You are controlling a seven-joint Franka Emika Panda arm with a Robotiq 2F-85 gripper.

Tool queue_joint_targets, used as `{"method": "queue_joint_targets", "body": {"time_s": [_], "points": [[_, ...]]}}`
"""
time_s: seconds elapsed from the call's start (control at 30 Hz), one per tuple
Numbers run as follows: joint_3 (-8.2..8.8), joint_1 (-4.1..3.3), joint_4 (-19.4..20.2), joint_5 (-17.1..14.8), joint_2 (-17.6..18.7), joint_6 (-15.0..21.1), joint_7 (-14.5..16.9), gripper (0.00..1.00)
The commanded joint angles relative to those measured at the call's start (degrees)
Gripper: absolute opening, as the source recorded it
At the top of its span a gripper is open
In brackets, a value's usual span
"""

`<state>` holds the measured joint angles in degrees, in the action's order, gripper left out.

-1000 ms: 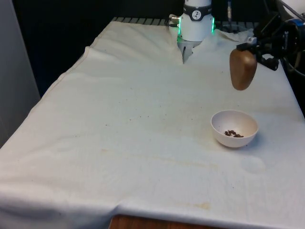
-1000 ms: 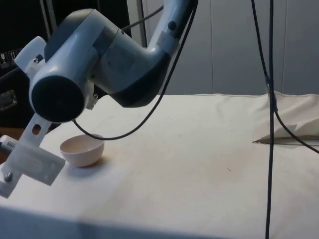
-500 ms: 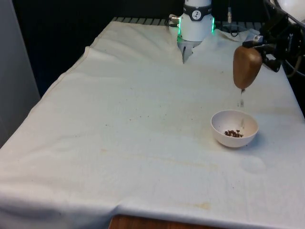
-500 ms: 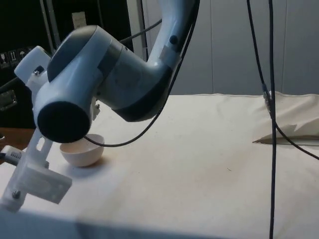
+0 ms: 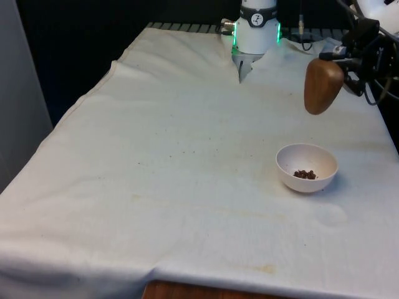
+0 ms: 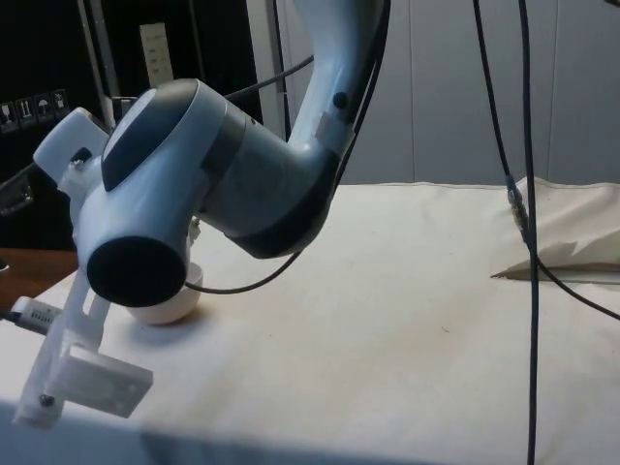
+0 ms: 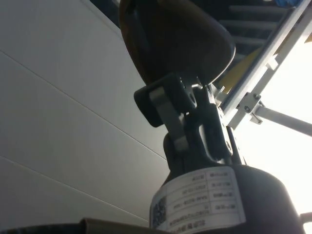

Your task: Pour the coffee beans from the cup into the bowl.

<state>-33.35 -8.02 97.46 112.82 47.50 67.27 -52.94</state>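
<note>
A brown wooden cup [image 5: 321, 86] hangs upturned and tilted in the air, above and slightly behind the white bowl [image 5: 298, 184] on the front view's right. My gripper [image 5: 335, 60] is shut on the cup's rim. A small heap of coffee beans [image 5: 304, 174] lies in the bowl. In the wrist view one finger [image 7: 165, 103] clamps the cup [image 7: 170, 39] from outside. In the side view my arm [image 6: 203, 194] hides most of the bowl [image 6: 174, 310].
The white cloth [image 5: 174, 162] has a raised fold [image 5: 240, 68] near the robot's base. The bowl stands close to the table's edge on the front view's right. A faint round mark [image 5: 330, 215] shows on the cloth beside the bowl.
Half a second ago a few beans were falling from the cup into the bowl; none are falling now. The cup has turned slightly.
</note>
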Motion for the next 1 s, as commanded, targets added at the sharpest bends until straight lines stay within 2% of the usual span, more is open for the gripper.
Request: {"method": "queue_joint_targets", "body": {"time_s": [0.0,0.33,0.37,0.4,0.57,0.6,0.63,0.67,0.87,0.9,0.93,0.97], "points": [[-0.06,0.00,0.06,0.00,-0.06,-0.11,-0.11,0.00],[-1.03,1.55,0.46,-1.60,-1.15,0.69,-1.83,0.00],[-0.52,0.97,0.11,-1.09,-0.69,-0.11,-1.72,0.00],[-1.09,1.66,0.46,-1.78,-1.20,0.74,-2.01,0.00],[-1.55,2.01,0.52,-2.12,-1.49,0.52,-2.52,0.00],[-1.55,2.01,0.52,-2.12,-1.49,0.52,-2.52,0.00],[-1.15,1.66,0.11,-1.55,-1.03,0.00,-2.52,0.00],[-1.72,2.12,0.57,-2.01,-1.49,0.23,-2.58,0.00],[-2.69,2.52,0.57,-2.86,-1.66,-0.34,-3.95,0.00],[-2.81,2.52,0.57,-3.21,-1.72,-0.40,-4.24,0.00],[-2.23,2.06,0.17,-2.69,-1.26,-0.80,-4.13,0.00],[-2.86,2.52,0.63,-3.50,-1.78,-0.40,-4.53,0.00]]}}
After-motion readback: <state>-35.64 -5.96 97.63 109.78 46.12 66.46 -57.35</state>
